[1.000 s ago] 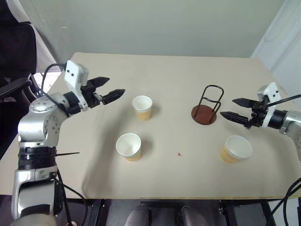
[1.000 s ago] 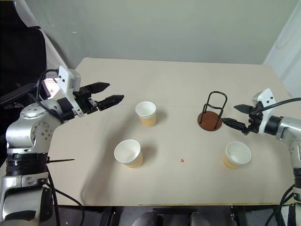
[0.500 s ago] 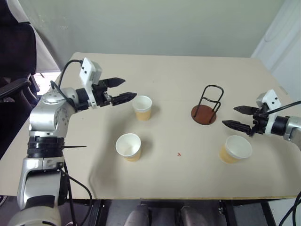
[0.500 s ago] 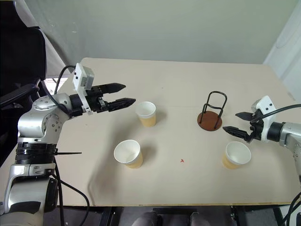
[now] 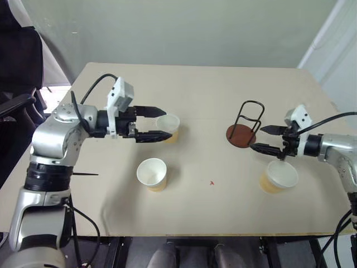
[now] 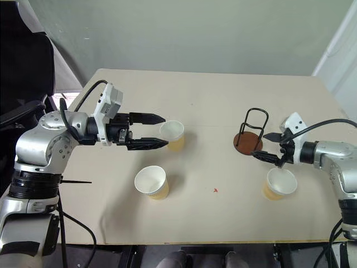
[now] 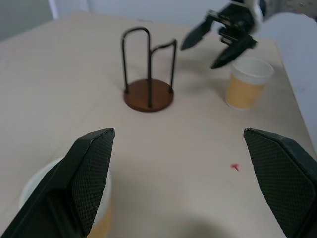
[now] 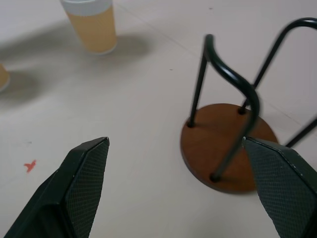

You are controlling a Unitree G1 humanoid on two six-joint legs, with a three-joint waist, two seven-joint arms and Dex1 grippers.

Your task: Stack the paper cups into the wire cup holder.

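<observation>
Cups first: three small tapered paper cups with tan-yellow walls and white rims stand upright and well apart on the beige tabletop [image 5: 212,89]. One paper cup [image 5: 169,127] stands toward the robot's left of centre, a second [image 5: 153,173] sits nearer the robot and slightly further left, and the third [image 5: 279,177] stands on the right side. None is in the wire cup holder [image 5: 244,126] — a round reddish-brown disc base with thin black wire loops rising from it, standing empty right of centre, beyond and just left of the right-hand cup.

The left gripper [image 5: 158,123] reaches in from the left with its two black fingers spread wide, both tips high above the table and short of the left-of-centre cup; the cup stands on the table, not lifted. The left wrist view shows that cup's white rim behind one finger [image 7: 91,168].

The right gripper [image 5: 261,138] is also wide open and holds nothing. It hovers just beside the holder's base, above and beyond the right-hand cup, its tips pointing toward the holder. A small red mark [image 5: 212,182] lies on the table between the near cup and the right one.
</observation>
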